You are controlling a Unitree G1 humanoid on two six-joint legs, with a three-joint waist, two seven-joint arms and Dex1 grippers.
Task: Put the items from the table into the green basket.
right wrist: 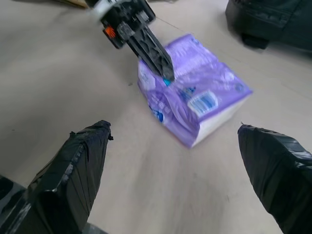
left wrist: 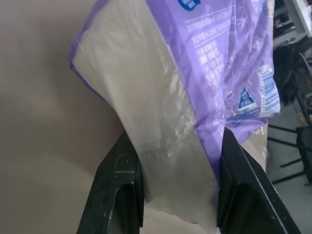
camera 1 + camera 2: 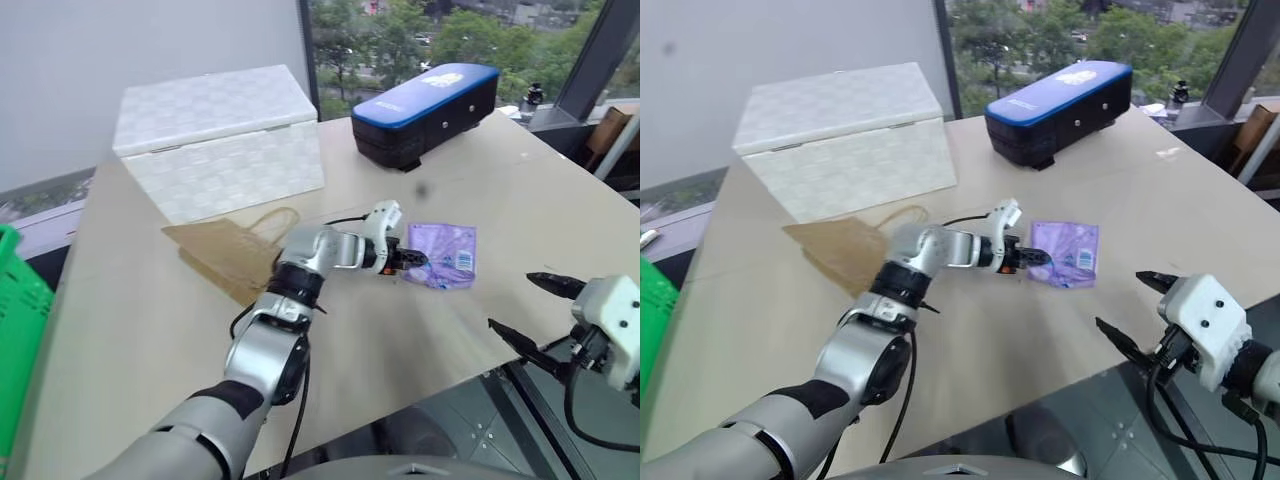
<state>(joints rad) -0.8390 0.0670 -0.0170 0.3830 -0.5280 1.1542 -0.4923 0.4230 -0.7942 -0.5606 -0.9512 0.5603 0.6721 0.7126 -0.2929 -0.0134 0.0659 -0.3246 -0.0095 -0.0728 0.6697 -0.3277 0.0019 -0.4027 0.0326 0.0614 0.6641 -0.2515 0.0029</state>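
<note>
Left gripper: the left gripper (image 3: 412, 260) is at the left edge of the purple packet (image 3: 443, 254), with one black finger on each side of the packet's corner in the left wrist view, grasping it.
Purple packet: lies flat on the bench (image 3: 130, 330), right of centre and in front of the long black case (image 3: 425, 100).
Right wrist view: shows the left gripper's fingers (image 1: 155, 51) laid onto the packet's top corner; the packet rests on the bench.
Left arm: reaches forward across the bench, wrist angled right and slightly down.
Right gripper: the right gripper (image 3: 522, 312) hangs off the bench's near right edge, fingers spread wide, nothing between them.
Brown paper bag: the brown paper bag (image 3: 225, 250) lies flat beside the left forearm, in front of the white woven box (image 3: 215, 135).
Green basket: the green basket (image 3: 15, 330) is at the far left, off the bench.
</note>
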